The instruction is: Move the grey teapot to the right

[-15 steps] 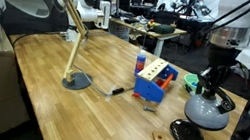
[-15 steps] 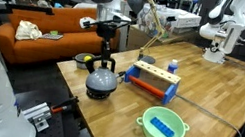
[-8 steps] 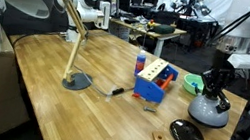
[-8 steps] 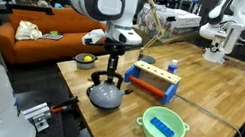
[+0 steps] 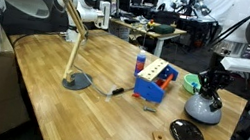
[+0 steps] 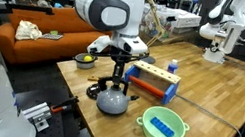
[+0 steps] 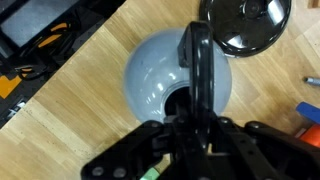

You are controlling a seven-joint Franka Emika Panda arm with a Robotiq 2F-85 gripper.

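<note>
The end effector (image 6: 115,81) points straight down and pinches the dark top handle of the grey teapot (image 6: 111,102). The teapot is low at the near edge of the wooden counter (image 6: 221,96), close to the blue box (image 6: 153,81) and the green bowl (image 6: 162,128). In the wrist view, the flat black plate (image 7: 245,25) lies just beside the teapot

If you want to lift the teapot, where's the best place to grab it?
Grip the dark arched handle at its top, coming straight down from above. It stands upright over the teapot and is thin enough to pinch across, while the round grey body is wide and smooth and would likely slip. The gripper holds it just there.
</note>
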